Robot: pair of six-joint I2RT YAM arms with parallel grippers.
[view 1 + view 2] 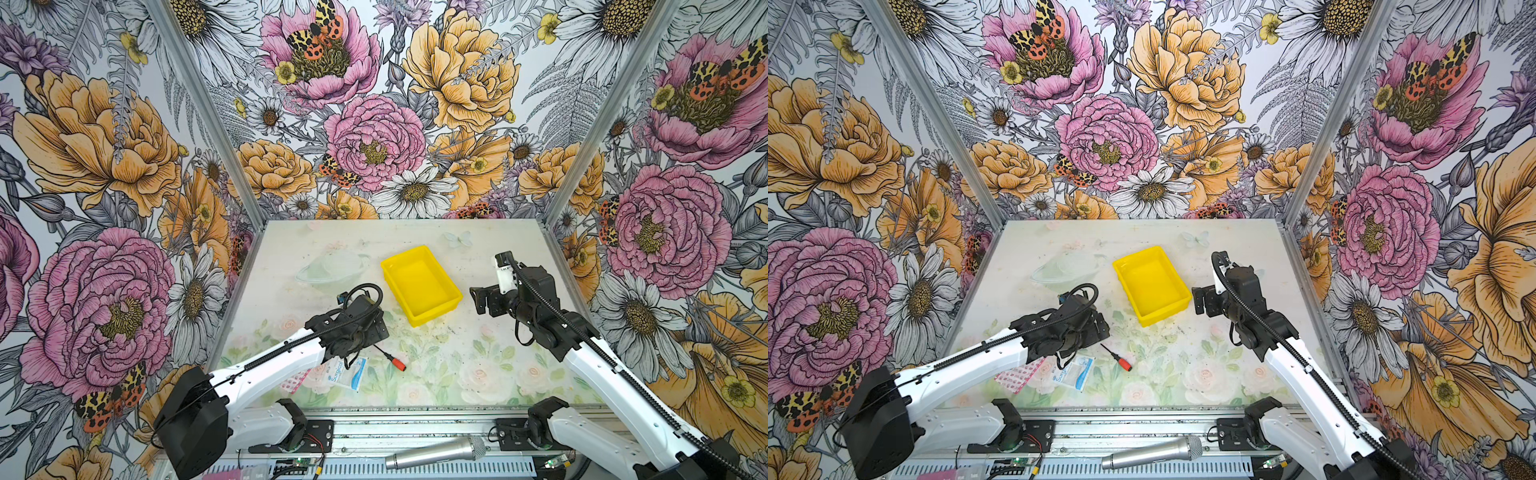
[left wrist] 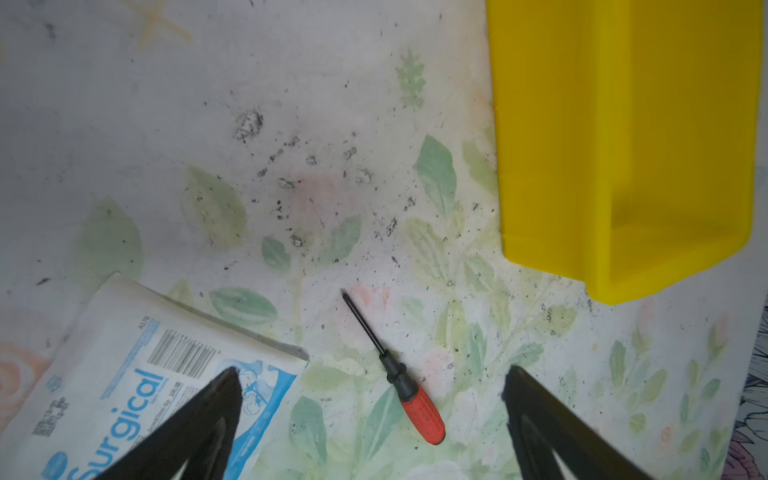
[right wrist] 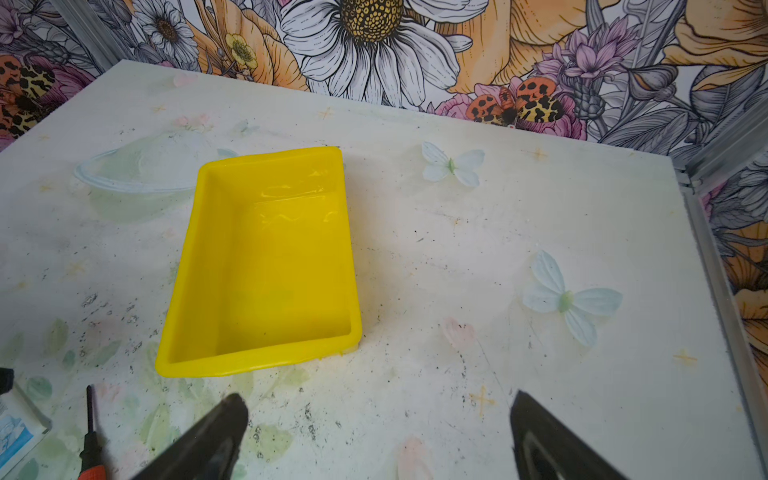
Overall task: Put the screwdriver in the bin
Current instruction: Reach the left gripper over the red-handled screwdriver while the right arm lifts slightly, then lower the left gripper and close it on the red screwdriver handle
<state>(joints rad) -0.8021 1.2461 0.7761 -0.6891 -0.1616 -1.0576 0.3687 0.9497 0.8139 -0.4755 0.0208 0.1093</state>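
Screwdriver (image 2: 390, 370): not yet in the bin and not gripped. It lies flat on the bench (image 1: 478, 374), about mid-width and toward the near edge. Its red handle is nearer that edge and its tip points toward the far left corner.

In front of the near edge, off the bench, a silver microphone (image 1: 436, 452) lies on the metal rail. It has no part in this job.

Toward the left edge from the tool lies a white-and-blue packet marked "Surgical" (image 1: 347, 372). It is close to the tool but apart from it. A pink-patterned packet (image 1: 295, 380) lies further left, partly under the left arm.

The left fingers (image 2: 199, 424) are spread wide and hold nothing. They are poised over the tool, which shows between the two tips in the left wrist view, while one tip overlaps the "Surgical" packet. Their height above the bench cannot be judged.

Beyond, the bin (image 1: 432, 316) stands upright and empty at mid-bench, skewed to the bench edges. Its near short wall faces the tool across a clear gap.

The right fingers (image 3: 208, 436) are likewise released and empty. They hang between the bin's long wall and the right edge, apart from the bin and pointing toward it.

Assessment: no stage is complete, and the approach to the pick appears to be the step in hand. Left to do are the descent, closing on the tool, the lift, the carry to the bin and the release. The tool is thin and low, so the close must be well centred, and the packet beside it could be caught.
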